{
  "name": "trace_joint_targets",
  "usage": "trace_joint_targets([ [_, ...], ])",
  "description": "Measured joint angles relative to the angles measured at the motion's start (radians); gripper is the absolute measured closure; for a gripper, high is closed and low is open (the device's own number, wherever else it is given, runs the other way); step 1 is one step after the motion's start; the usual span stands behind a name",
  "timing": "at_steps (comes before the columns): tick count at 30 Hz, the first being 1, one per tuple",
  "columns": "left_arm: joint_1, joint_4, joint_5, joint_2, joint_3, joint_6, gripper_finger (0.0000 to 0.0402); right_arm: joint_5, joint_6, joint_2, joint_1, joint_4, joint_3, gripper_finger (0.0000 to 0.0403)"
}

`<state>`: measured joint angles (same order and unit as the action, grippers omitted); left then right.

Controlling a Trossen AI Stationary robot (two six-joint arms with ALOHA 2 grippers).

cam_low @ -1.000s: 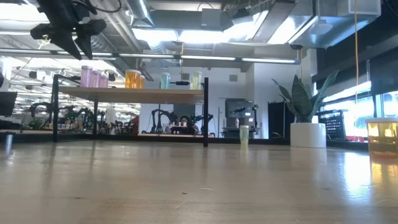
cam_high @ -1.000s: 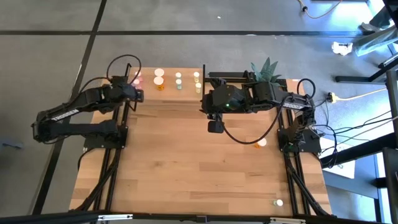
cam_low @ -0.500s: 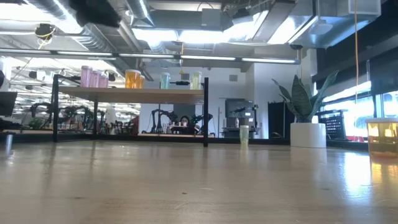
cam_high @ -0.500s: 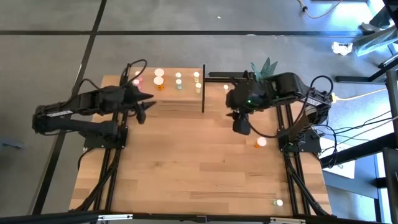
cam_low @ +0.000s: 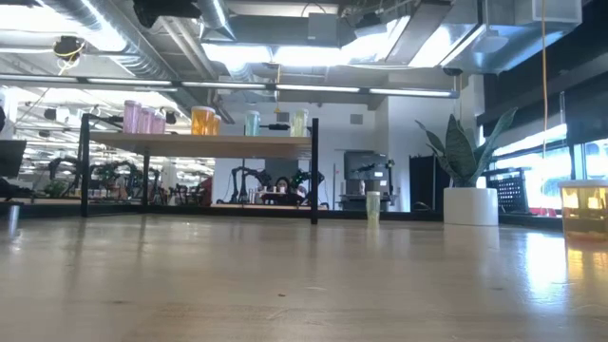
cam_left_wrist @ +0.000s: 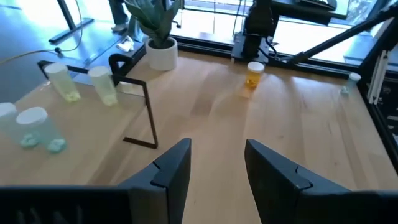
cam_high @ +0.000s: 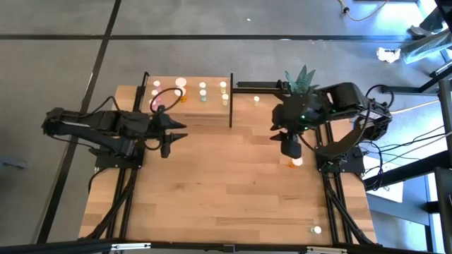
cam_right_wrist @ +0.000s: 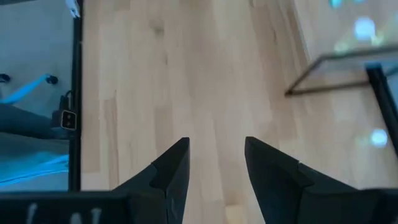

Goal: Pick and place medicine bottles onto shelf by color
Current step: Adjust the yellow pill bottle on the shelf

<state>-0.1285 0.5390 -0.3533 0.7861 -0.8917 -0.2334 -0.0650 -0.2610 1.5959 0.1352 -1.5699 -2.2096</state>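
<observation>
The shelf [cam_high: 189, 106] stands at the table's far edge, left of centre. Medicine bottles stand on it in groups: pink [cam_low: 142, 119], orange [cam_low: 202, 121], green [cam_low: 252, 123] and yellowish [cam_low: 298, 122]. On the tabletop stand an orange bottle [cam_high: 296, 162], a pale one [cam_high: 256, 99] right of the shelf, and one [cam_high: 316, 230] at the near right corner. My left gripper [cam_high: 173, 135] is open and empty above the table just nearer than the shelf, pointing right. My right gripper [cam_high: 289, 147] is open and empty above the table, just beside the orange bottle [cam_left_wrist: 254, 73].
A white plant pot [cam_low: 469, 205] with a green plant [cam_high: 302, 77] stands at the far right of the table. The shelf's black posts [cam_high: 231, 100] rise at its edges. Bare wood [cam_high: 226, 190] fills the table's middle and near half.
My left gripper has left the shelf's left end, swinging toward the table's near edge and right, and has turned from pointing down to pointing nearly level toward the right. My right gripper has moved from beside the shelf's right post toward the right edge, up to the orange bottle.
</observation>
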Motion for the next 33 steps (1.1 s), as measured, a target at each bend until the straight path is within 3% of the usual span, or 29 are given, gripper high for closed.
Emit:
trace_joint_targets([
  [8, -0.064, -0.021, -0.064, 0.02, 0.0, -0.02, 0.0258, -0.252, -0.182, -0.111, 0.0, 0.101, 0.315, 0.0247],
  [15, -0.065, -0.026, -0.09, 0.018, 0.0, -0.028, 0.0258, -0.278, -0.102, -0.108, -0.025, 0.217, 0.465, 0.0247],
  [22, -0.065, -0.03, -0.118, 0.018, 0.0, -0.029, 0.0258, -0.149, 0.09, -0.106, -0.139, 0.372, 0.581, 0.0247],
  [28, -0.065, -0.033, -0.178, 0.018, 0.0, -0.073, 0.0258, -0.001, 0.383, -0.102, -0.248, 0.681, 0.649, 0.0247],
  [33, -0.064, -0.033, -0.19, 0.018, 0.0, -0.081, 0.0258, 0.065, 0.453, -0.051, -0.319, 0.881, 0.693, 0.0247],
])
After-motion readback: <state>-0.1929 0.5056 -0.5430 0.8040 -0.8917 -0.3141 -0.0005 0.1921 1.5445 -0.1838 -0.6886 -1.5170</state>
